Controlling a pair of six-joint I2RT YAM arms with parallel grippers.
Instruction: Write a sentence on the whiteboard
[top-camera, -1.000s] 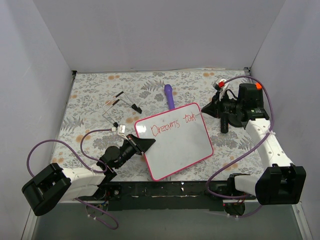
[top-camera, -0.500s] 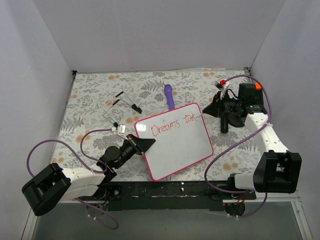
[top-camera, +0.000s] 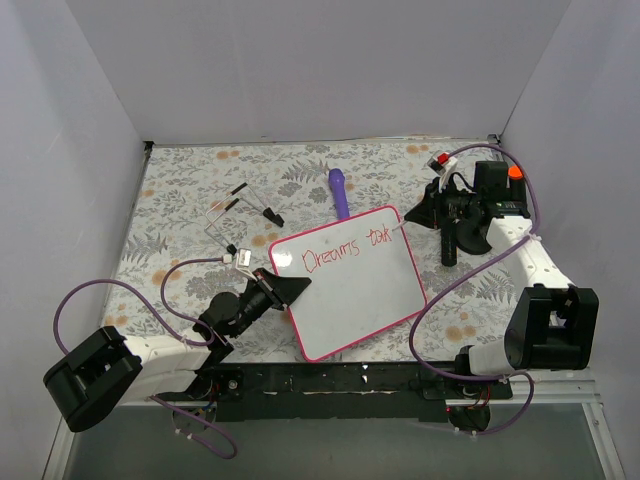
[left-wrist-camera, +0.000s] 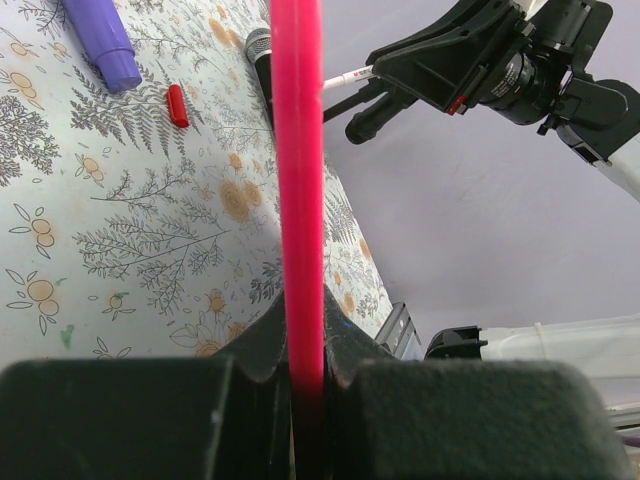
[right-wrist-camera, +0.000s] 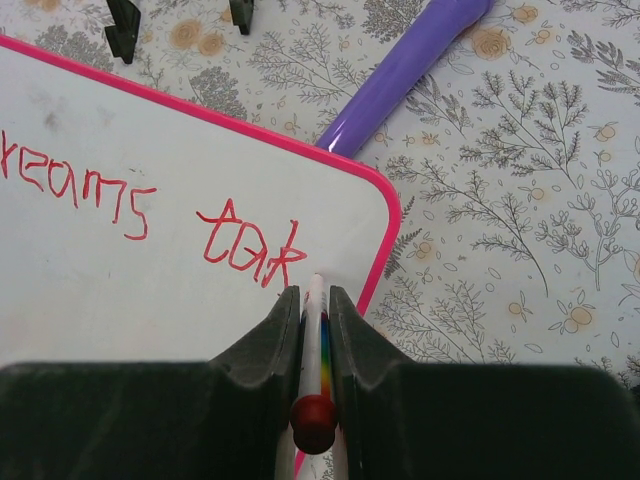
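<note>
Whiteboard (top-camera: 360, 290) is held askew above the middle of the worktop (top-camera: 180, 190), its left frame pinched in my left claw (top-camera: 296, 287). The sentence (top-camera: 345, 250) reads only "Dreams tak", so I judge most of the writing is left, with blank white below. My right claw (top-camera: 418, 213) is clenched on a marker (right-wrist-camera: 316, 320), and the right wrist view shows its tip just beside the "k". The left wrist view adds a small red cap (left-wrist-camera: 177, 105) near the purple stick (top-camera: 339, 192).
</note>
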